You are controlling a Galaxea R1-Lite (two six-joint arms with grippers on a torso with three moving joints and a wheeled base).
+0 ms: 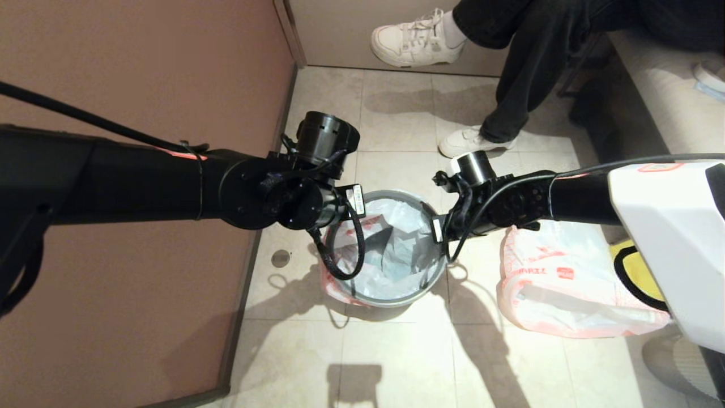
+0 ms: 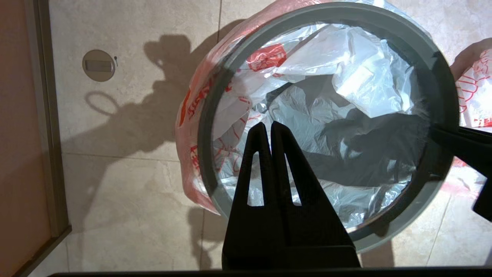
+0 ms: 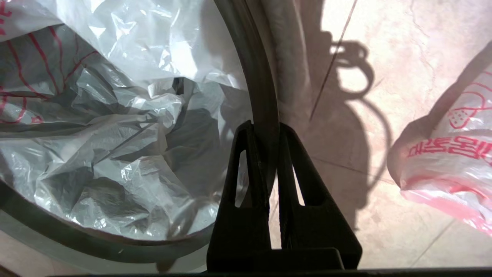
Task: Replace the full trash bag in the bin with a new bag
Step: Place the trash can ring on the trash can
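The bin (image 1: 391, 300) stands on the tiled floor between my two arms, its grey ring (image 2: 384, 11) lying on top. The new bag (image 1: 396, 243) lines the inside, crumpled, and its pink hem (image 2: 188, 161) hangs over the outside below the ring. My left gripper (image 2: 268, 125) hovers shut and empty over the bag's inside near the bin's left edge. My right gripper (image 3: 265, 129) is shut on the grey ring (image 3: 261, 77) at the bin's right edge. The full trash bag (image 1: 566, 294) lies on the floor to the right of the bin, apart from it.
A brown wall (image 1: 141, 85) runs along the left, with a round floor drain (image 1: 280, 258) near it. A person's legs and white shoes (image 1: 473, 141) are just beyond the bin. Something yellow shows beside the full bag.
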